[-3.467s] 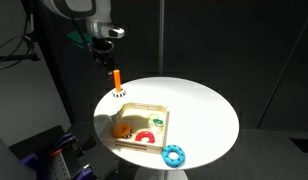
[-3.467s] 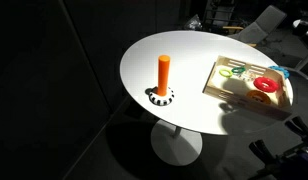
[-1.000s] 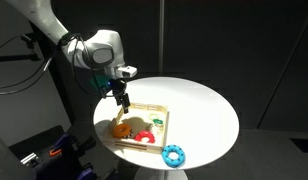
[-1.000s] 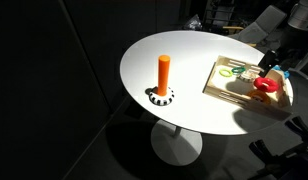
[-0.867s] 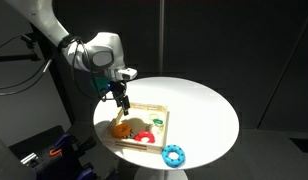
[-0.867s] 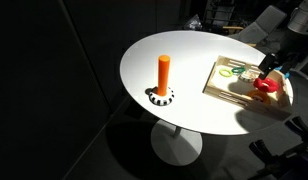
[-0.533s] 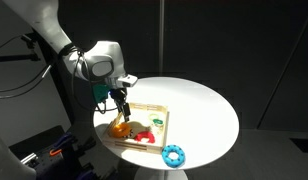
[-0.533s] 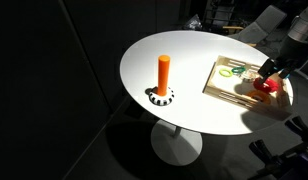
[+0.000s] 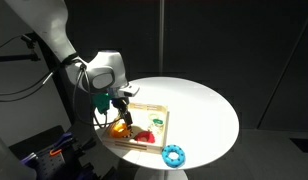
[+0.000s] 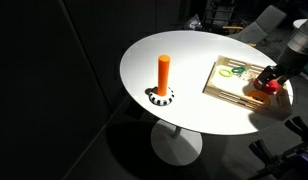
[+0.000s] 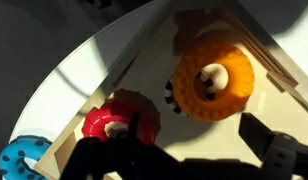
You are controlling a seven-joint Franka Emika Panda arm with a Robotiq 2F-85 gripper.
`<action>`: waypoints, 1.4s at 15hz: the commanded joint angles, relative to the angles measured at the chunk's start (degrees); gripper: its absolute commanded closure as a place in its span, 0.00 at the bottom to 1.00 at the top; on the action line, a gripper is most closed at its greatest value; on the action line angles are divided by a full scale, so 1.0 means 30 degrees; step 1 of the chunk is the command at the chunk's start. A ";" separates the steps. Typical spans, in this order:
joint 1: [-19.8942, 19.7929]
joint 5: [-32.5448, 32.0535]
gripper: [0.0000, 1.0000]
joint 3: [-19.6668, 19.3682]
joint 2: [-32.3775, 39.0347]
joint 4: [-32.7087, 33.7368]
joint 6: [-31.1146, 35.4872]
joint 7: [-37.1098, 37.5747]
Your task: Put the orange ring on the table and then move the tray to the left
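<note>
A robot arm reaches down over the round white table [image 9: 206,108] in an exterior view. Its gripper [image 9: 119,117] hangs low over the left end of the pale wooden tray [image 9: 160,118], fingers spread wide with nothing held. The orange ring [image 11: 212,78] lies in the tray, upper right of the wrist view, just beyond the dark fingertips. A red ring [image 11: 112,120] lies beside it. A blue ring [image 9: 173,154] rests on the table below the tray.
</note>
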 commanded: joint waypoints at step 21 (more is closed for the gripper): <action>0.2651 -0.0206 0.00 -0.2660 0.2714 -0.0225 0.2333 -0.0566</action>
